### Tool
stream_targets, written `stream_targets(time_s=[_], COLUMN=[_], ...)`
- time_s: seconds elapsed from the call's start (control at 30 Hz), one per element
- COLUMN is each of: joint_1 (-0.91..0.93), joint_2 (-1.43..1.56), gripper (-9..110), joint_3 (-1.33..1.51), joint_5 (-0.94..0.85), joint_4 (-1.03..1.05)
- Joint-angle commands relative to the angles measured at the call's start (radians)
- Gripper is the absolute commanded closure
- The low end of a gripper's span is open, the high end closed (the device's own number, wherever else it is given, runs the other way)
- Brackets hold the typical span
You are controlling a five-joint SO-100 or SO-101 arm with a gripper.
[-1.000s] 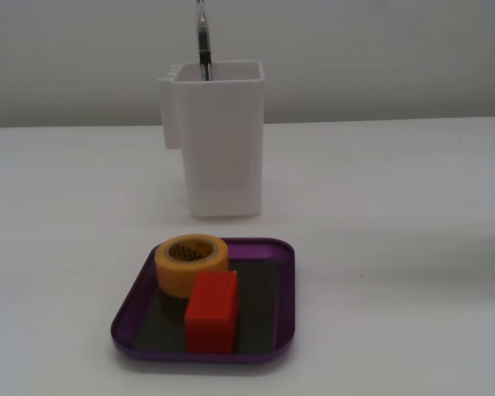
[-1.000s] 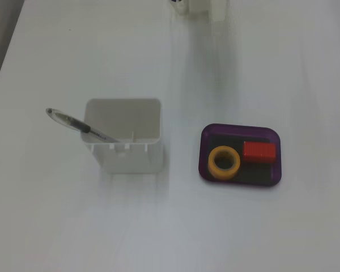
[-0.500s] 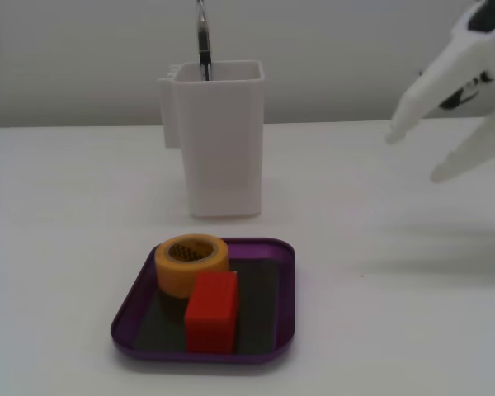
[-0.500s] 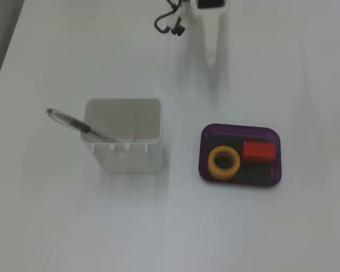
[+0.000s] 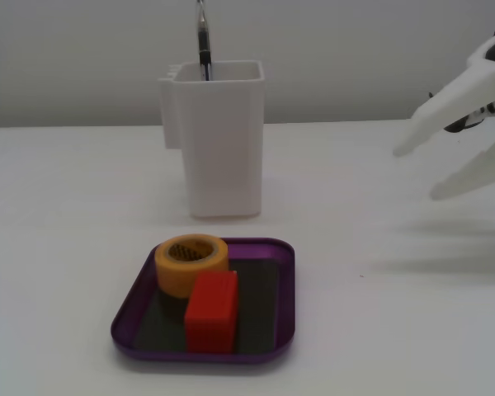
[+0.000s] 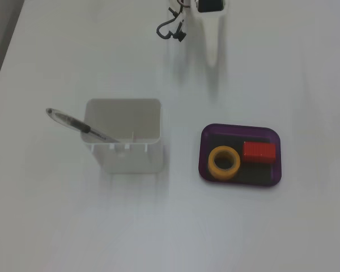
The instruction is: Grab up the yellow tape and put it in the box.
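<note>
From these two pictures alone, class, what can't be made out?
- Arm: cut off by the right edge in a fixed view, where only the blurred open tool shows.
- Box floor under the tape and block.

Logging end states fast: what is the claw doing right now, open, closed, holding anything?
Claw: open and empty, fingers spread above the table; the yellow tape lies in the box.
</note>
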Motion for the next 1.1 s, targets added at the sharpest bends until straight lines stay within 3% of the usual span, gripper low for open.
stream_targets(time_s=[0.0,0.1,1.07], joint_1=[0.0,-0.002,-0.008], joint_2=[0.103,0.101,0.101], gripper=[90,103,102], joint_3=[0.025,0.025,0.025], joint_5=[0.008,0.008,0.0], joint_4=[0.038,0.06,0.057])
